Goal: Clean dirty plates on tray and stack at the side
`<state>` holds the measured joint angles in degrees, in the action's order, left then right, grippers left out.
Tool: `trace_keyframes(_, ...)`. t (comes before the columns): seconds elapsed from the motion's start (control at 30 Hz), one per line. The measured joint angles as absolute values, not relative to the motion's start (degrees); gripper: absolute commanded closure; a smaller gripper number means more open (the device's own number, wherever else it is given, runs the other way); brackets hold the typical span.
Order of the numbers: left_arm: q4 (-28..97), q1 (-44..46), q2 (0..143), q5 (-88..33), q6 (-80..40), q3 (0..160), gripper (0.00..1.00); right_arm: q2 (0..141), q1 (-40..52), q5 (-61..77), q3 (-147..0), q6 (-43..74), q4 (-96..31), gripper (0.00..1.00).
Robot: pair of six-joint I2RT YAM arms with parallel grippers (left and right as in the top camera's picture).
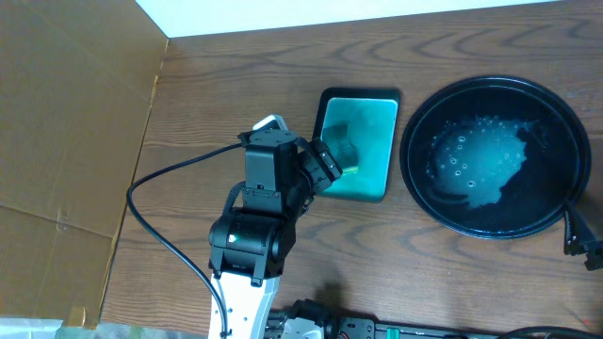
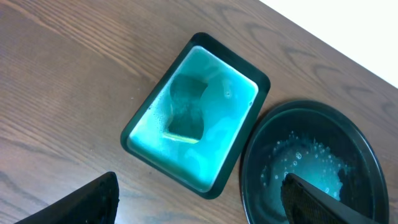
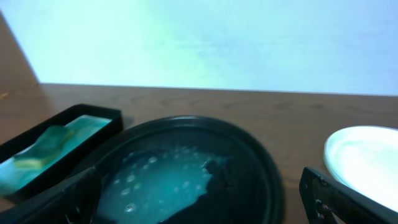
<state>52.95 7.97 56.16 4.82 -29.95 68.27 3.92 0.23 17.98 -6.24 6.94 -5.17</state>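
Observation:
The round black tray (image 1: 554,118) stands at the right and holds only teal foamy liquid; no plate lies in it. It also shows in the left wrist view (image 2: 250,163) and the right wrist view (image 3: 264,180). One white plate (image 3: 367,160) lies on the table to the right of the tray, seen only in the right wrist view; whether more are stacked there I cannot tell. My left gripper (image 1: 328,166) is open and empty, hovering at the near-left corner of the teal dish (image 2: 205,200). My right gripper (image 3: 199,202) is open and empty, at the tray's near side; only part shows overhead (image 1: 579,235).
A rectangular teal dish with black edge (image 1: 356,193) stands left of the tray, holding teal liquid and a sponge (image 2: 186,118). It also shows in the right wrist view (image 3: 37,149). A cardboard panel (image 1: 66,141) lies along the table's left side.

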Motion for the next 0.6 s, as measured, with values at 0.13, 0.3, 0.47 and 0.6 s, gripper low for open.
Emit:
trace_keyframes(0.13,52.95,7.97,56.16,4.82,-29.95,68.27,0.16,0.93,-0.6,16.4,-3.25,6.9,-2.98,0.01)
trace_keyframes(0.3,52.93,7.97,56.16,4.82,-29.95,68.27,0.16,0.78,-0.69,12.86,-1.32,6.9,1.23,0.01)
trace_keyframes(0.47,52.95,7.97,56.16,4.82,-29.95,68.27,0.16,0.71,-0.69,7.9,-0.51,6.9,1.17,0.01)
trace_keyframes(0.6,52.95,7.97,56.16,4.82,-29.95,68.27,0.16,0.67,-0.69,3.66,-0.4,6.74,-3.53,0.01)
